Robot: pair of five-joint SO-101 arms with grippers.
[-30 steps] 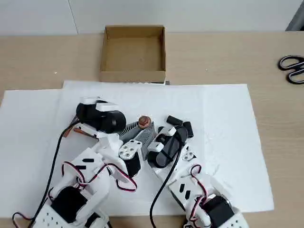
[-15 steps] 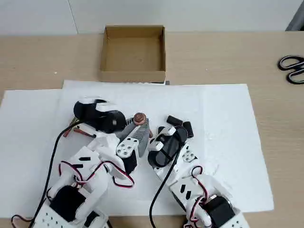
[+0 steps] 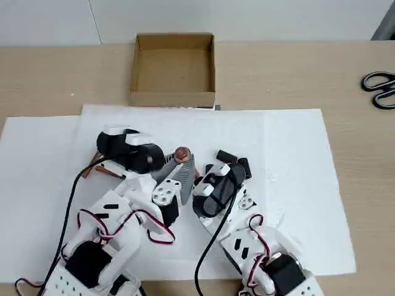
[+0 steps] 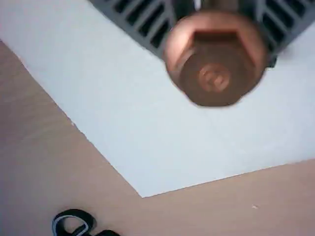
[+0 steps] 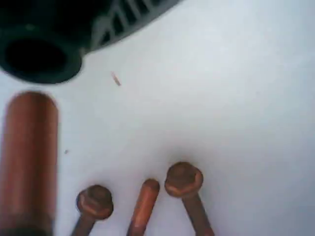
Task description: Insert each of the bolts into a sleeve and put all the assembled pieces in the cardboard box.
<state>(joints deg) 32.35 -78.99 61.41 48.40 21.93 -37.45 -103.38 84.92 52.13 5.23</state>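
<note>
Insertion step: my left fingers [image 3: 176,172] grip a copper hex-head bolt [image 4: 216,59], my right fingers [image 5: 128,19] clasp a black cylindrical sleeve [image 5: 34,56]; the next move likely calls for aligning shank with bore.

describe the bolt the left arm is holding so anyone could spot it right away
Find the white paper next to the cardboard box and look near its middle. The bolt is the copper one pinched in the left gripper's grey ribbed fingers, whereas the other bolts lie loose on the paper.
</note>
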